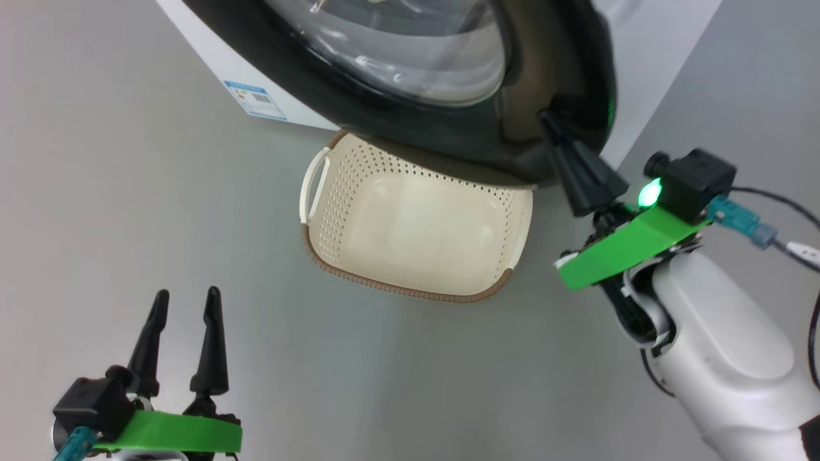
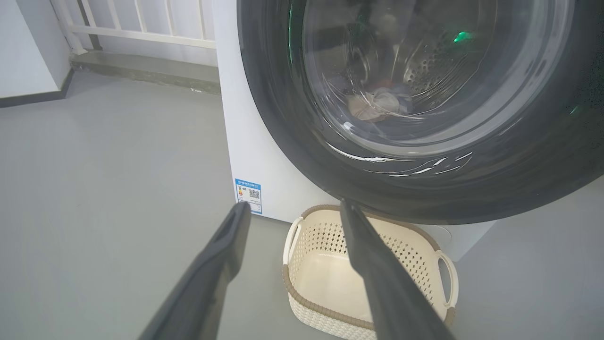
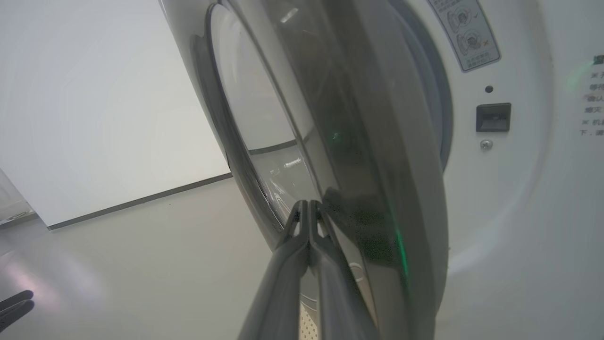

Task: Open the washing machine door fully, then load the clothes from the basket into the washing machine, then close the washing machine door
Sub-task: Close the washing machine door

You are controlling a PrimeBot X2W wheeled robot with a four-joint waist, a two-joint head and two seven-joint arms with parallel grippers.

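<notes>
Fingers (image 3: 288, 274) of the right gripper (image 1: 548, 121) are clenched tip to tip with nothing between them, and the tips rest against the black rim of the washing machine door (image 1: 410, 70) at its free edge; contact looks real, though the right wrist view is too oblique to be sure. The left gripper (image 1: 186, 298) hangs well apart from the door, low and to its left, with its fingers spread and empty. The door stands ajar: a gap shows between it and the white front of the washing machine (image 3: 519, 189), and the latch socket (image 3: 493, 117) beside the door is uncovered. The clothes (image 2: 377, 104) lie as a small pale bundle behind the door glass, on the drum floor. The basket (image 1: 339, 192) sits right under the door's lower edge, upright and bare inside. Judgement: opening and loading are done; what is left is closing, and the door is not yet latched. A closed-finger push on the rim looks like the step in hand. A blue label sticker (image 1: 255, 99) sits on the machine's front, left of the door. The floor (image 1: 128, 192) is smooth, grey and slightly glossy. Behind the machine, left of the door, are a white railing (image 2: 141, 28) on a low sill and a white wall (image 2: 28, 47) with dark skirting.
</notes>
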